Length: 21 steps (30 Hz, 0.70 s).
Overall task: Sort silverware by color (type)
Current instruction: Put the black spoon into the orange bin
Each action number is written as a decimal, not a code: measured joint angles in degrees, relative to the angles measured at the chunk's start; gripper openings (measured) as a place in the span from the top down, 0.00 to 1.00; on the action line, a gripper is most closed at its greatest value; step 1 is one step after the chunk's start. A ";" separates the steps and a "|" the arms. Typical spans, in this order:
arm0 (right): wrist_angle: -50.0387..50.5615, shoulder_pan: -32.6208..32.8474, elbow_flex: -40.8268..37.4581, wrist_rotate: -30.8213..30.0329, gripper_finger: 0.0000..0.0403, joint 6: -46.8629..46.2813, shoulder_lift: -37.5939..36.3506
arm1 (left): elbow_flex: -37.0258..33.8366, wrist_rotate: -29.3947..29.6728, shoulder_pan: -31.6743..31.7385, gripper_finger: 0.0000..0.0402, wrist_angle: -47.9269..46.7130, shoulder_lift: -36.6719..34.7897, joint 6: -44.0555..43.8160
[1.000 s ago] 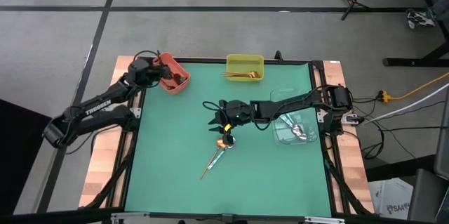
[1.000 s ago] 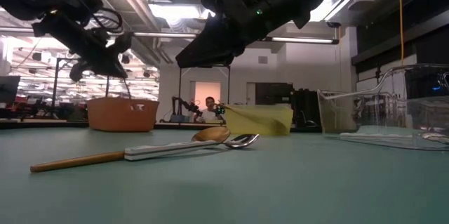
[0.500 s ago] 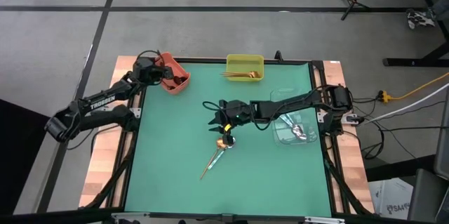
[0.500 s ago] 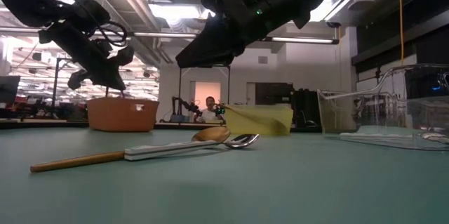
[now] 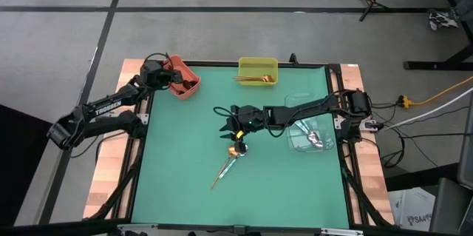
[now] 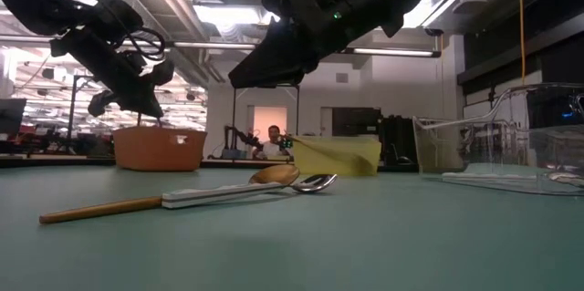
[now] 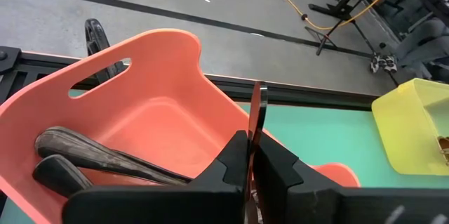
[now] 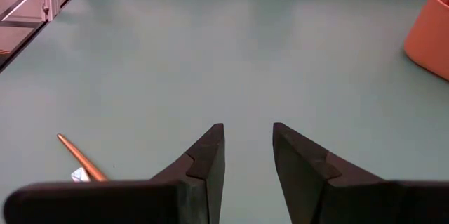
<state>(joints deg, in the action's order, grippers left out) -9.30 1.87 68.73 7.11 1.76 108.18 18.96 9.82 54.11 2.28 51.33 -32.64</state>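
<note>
At the far left corner of the bench your left gripper (image 7: pixel 249 155) hangs over the salmon bin (image 5: pixel 182 85), its fingers closed on a thin dark handle that stands upright between them; two dark spoons (image 7: pixel 105 159) already lie inside. This looks like the drop-off step for a dark piece: the next move would be to part the fingers while the handle is over the bin's floor, not its rim.

At the bench's middle, a gold spoon (image 5: pixel 225 166) and a silver spoon (image 6: pixel 308 183) lie touching.

Your right gripper (image 8: pixel 247 155) hovers well above the table, to the side of them, fingers apart and empty. Picking one calls for closing on a single handle.

The yellow bin (image 5: pixel 258 69) at the far edge holds gold pieces; the clear tray (image 5: pixel 295 143) sits near the right edge.
</note>
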 joint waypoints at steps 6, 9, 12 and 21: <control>0.00 0.00 0.00 0.00 0.72 0.00 0.00 | 0.00 0.06 -0.02 0.96 -0.31 0.04 0.19; 0.00 0.00 0.00 0.00 0.72 0.00 0.00 | 0.00 -0.13 -0.04 0.92 -0.63 0.09 0.24; 0.00 0.02 0.00 0.00 0.72 0.00 0.00 | 0.00 -0.16 -0.07 0.87 -0.56 0.09 0.23; 0.00 0.02 0.00 0.00 0.72 0.01 0.00 | 0.00 -0.15 -0.04 0.80 -0.36 0.09 0.31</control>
<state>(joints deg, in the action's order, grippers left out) -9.30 1.89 68.73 7.11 1.77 108.18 18.96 9.68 54.06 1.93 51.42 -32.34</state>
